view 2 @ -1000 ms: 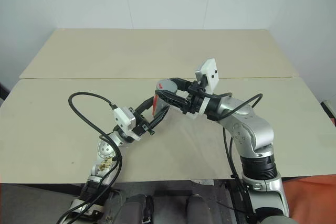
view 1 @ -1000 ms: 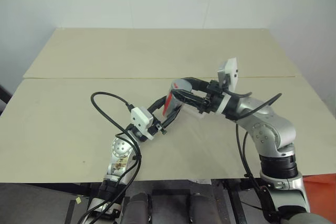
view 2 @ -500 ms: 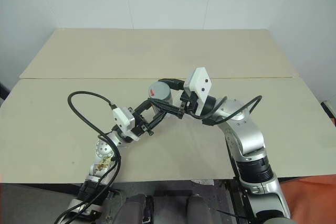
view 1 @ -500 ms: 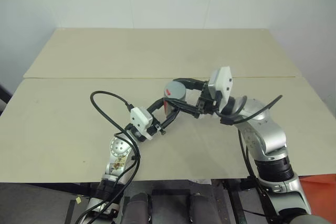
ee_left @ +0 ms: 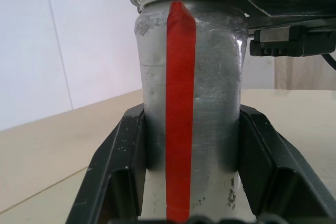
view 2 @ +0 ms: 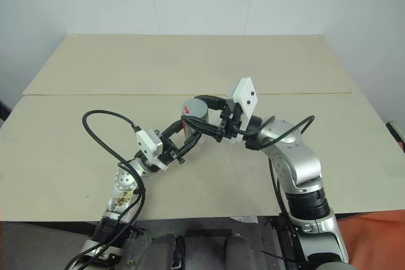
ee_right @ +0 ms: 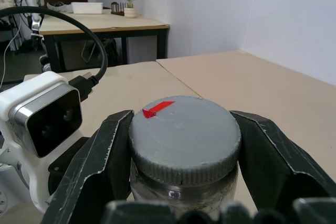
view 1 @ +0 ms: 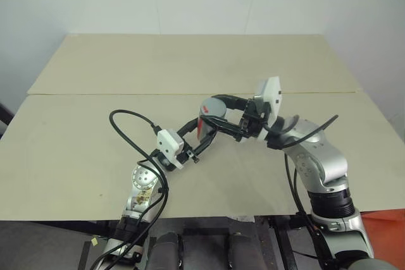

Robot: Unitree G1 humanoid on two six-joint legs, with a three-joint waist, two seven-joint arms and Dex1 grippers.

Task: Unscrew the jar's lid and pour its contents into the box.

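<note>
Sitting dead centre over the counter [view 1: 95, 137], the jar [ee_left: 189, 103] is held up off the surface, red stripe facing the left wrist camera. The left gripper [view 1: 205, 132] comes in from about 7 o'clock and its fingers [ee_left: 118, 171] are clamped on the jar's body, one on each side. Up top, the grey lid [ee_right: 184, 132] is still on, and the right gripper [view 1: 218, 110], reaching in from 3 o'clock, has its fingers [ee_right: 97, 156] squeezed around the lid's rim.

Count of things over the table [view 1: 76, 137]
One jar [ee_left: 190, 103], one lid [ee_right: 184, 132], two grippers: left gripper [view 1: 204, 129], right gripper [view 1: 218, 110].
</note>
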